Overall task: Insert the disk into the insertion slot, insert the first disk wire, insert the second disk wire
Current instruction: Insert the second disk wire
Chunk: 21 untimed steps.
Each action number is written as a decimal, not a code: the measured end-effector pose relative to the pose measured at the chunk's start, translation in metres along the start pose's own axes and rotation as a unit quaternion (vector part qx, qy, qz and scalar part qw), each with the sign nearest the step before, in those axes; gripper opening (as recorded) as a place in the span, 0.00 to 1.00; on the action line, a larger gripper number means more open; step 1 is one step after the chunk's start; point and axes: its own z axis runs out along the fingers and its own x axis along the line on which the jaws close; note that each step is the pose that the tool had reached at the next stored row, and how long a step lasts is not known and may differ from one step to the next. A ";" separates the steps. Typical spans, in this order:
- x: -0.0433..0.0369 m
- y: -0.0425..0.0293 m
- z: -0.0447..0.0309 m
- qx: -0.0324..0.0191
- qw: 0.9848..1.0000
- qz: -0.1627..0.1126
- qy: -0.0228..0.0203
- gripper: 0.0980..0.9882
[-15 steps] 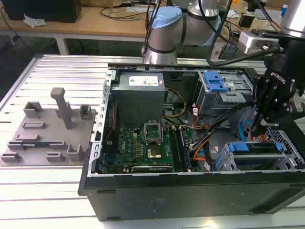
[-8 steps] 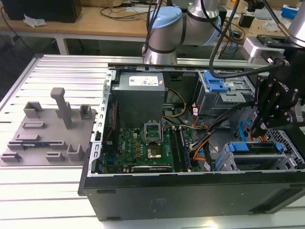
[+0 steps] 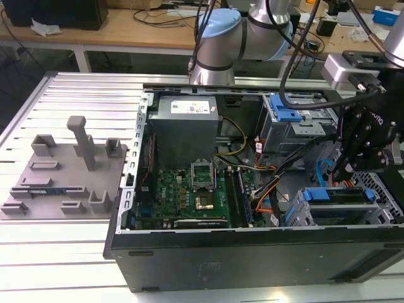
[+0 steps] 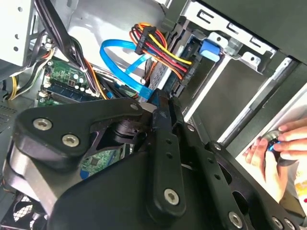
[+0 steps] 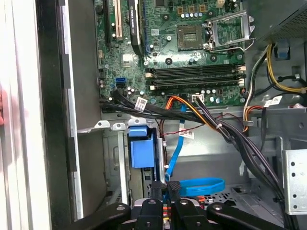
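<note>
The disk [image 3: 334, 195], in its blue carrier [image 5: 141, 152], sits inside the insertion slot [image 3: 380, 189], a grey perforated cage at the case's corner on the exterior view's right. My gripper [image 3: 343, 169] hangs just above the disk's end. In the second wrist view the gripper [image 4: 154, 103] is shut on the plug end of a flat blue wire [image 4: 125, 67]. The same blue wire [image 5: 197, 186] loops beside the gripper [image 5: 169, 188] in the first wrist view. A bundle of red, yellow and orange wires [image 4: 163, 50] runs to the disk's end.
The open case holds a green motherboard [image 3: 189, 196], a grey power supply box [image 3: 186, 123] and a taller bay with a blue latch [image 3: 284, 113]. Thick black cables [image 5: 230, 136] cross near the slot. A person's hand [image 4: 276, 143] rests outside the case. A grey fixture plate [image 3: 63, 170] lies on the exterior view's left.
</note>
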 end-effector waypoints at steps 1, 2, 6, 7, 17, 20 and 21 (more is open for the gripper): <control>0.0008 -0.0001 0.0003 0.000 1.000 -0.001 -0.004 0.07; 0.0015 -0.0002 0.0005 0.000 1.000 -0.002 -0.007 0.07; 0.0026 -0.0003 0.0010 0.000 1.000 -0.003 -0.009 0.07; 0.0035 -0.0003 0.0010 0.000 1.000 -0.003 -0.009 0.07; 0.0114 -0.0029 0.0038 -0.001 1.000 -0.004 -0.010 0.07; 0.0115 -0.0041 0.0045 -0.001 1.000 -0.005 -0.010 0.07; 0.0115 -0.0047 0.0047 0.000 1.000 -0.006 -0.010 0.07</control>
